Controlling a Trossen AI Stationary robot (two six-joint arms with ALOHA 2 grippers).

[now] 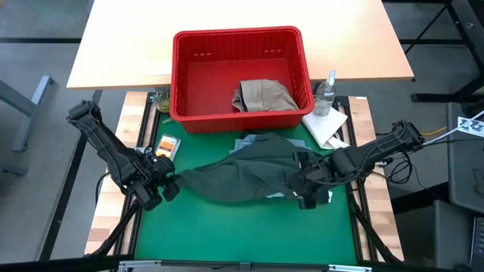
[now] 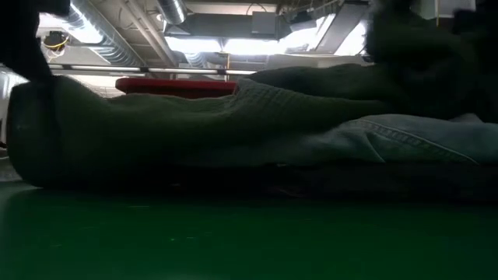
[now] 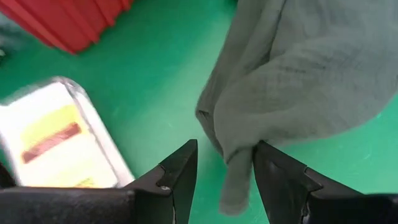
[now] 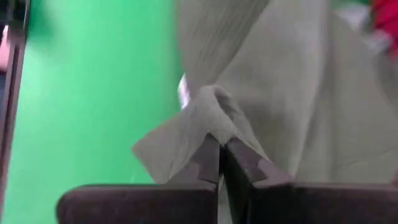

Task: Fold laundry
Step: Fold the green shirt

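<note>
**Both arms at the olive garment**

While the dark olive green piece [image 1: 242, 175] lies stretched across the middle of the green mat [image 1: 242, 234], each arm is at one end of it. The left gripper [image 3: 224, 177] is at the garment's left corner; its fingers stand apart, and a fold of the cloth hangs between them. The right gripper [image 4: 222, 155] is at the right end, with its fingers pressed together on a pinch of the same fabric. Light blue denim [image 2: 389, 140] lies under the olive piece and shows at its edges. A beige khaki piece [image 1: 262, 95] rests inside the red basket [image 1: 181, 75] behind. A small card packet [image 1: 168, 146] lies near the left gripper, and a clear bottle [image 1: 326, 92] stands beside the basket's right wall.
</note>
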